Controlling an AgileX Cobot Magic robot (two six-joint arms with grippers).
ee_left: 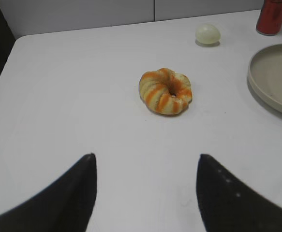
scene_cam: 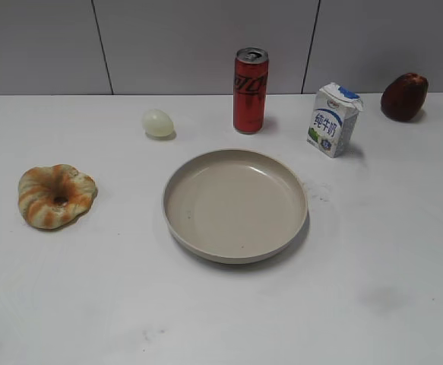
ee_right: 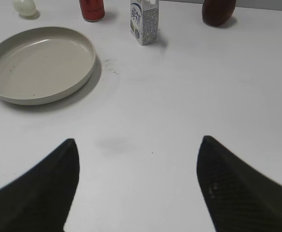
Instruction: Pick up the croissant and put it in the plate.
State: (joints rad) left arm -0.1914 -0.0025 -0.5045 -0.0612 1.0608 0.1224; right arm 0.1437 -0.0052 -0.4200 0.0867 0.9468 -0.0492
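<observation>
A: Where's the pastry?

B: Ring-shaped tan croissant w/ orange-brown streaks (scene_cam: 56, 195) lies flat on the white worktop (scene_cam: 373, 251), far left in the exterior view, well apart from the big round beige plate (scene_cam: 183, 220) in the middle. Plate holds nothing.

A: Arms?

B: Neither shows in the exterior view. Left wrist view: left claw (ee_left: 145, 191) spread wide, two dark fingers (ee_left: 58, 203) at the bottom edge, nothing between them but bare worktop. Croissant (ee_left: 165, 91) sits ahead of it, roughly centred w/ the gap, not touching. Plate rim (ee_left: 257, 82) shows at the right edge there.

A: Right side?

B: Right claw (ee_right: 138, 186) also wide apart, empty, dark fingers (ee_right: 237, 193) low in frame over the worktop. Plate (ee_right: 82, 67) is ahead and to its left, clear of it.

A: Other stuff?

B: Back row near the grey wall: pale egg (scene_cam: 158, 122) left of the plate, tall red drink can (scene_cam: 250, 90) standing upright behind the plate, small white-and-blue milk carton (scene_cam: 333, 119) to the can's right, dark red apple (scene_cam: 404, 96) far right. All apart from each other and from the plate. Faint grey smudges on the worktop to the plate's right.
</observation>
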